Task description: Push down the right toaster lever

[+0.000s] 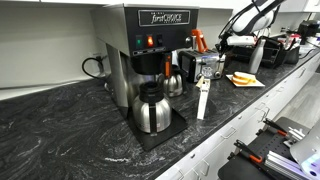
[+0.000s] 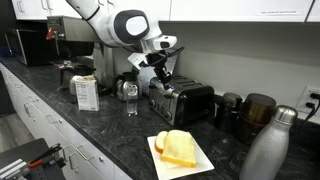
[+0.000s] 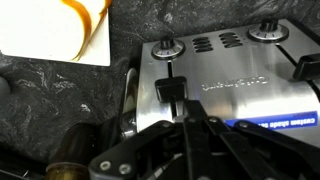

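On the dark table [image 2: 110,128], got the toaster [image 2: 183,101] sitting just behind a plate [image 2: 200,162] of toast, near the coffee machine [image 1: 150,45]. Seeing the end effector [image 2: 158,78] poised right over its lever end, pinched shut on nothing, can't tell if touching.

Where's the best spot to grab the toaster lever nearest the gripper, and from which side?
The lever tab jutting from the toaster front. Come from above, gripper on its top face: it's a stub that slides toward the knob, so pressing likely beats pinching.
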{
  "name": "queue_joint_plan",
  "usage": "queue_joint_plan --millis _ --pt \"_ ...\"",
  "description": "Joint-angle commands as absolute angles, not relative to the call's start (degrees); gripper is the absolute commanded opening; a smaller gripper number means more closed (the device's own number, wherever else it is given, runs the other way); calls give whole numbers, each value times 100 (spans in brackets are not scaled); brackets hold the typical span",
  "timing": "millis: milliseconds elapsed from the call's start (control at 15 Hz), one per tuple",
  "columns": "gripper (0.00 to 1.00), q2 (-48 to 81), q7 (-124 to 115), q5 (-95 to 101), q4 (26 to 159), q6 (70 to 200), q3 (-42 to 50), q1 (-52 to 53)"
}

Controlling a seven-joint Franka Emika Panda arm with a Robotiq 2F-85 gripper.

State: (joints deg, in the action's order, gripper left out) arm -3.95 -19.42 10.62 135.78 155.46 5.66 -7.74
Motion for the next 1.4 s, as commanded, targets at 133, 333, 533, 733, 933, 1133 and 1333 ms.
queue_joint_plan --millis 133,333,533,733,933,1133,1333 --pt "0 -284 -2221 1257 13519 15652 560 -862" --pt "0 -179 -2405 1389 13499 15632 599 -895" --pt "0 -20 -2543 1447 13446 15645 655 -883" --pt "0 88 -2644 1471 13366 15661 681 -846" --pt "0 223 -2645 1393 13313 15665 685 -817" --pt "0 500 -2652 1269 13273 15715 710 -765" --pt "0 805 -2608 1102 13189 15758 745 -717"
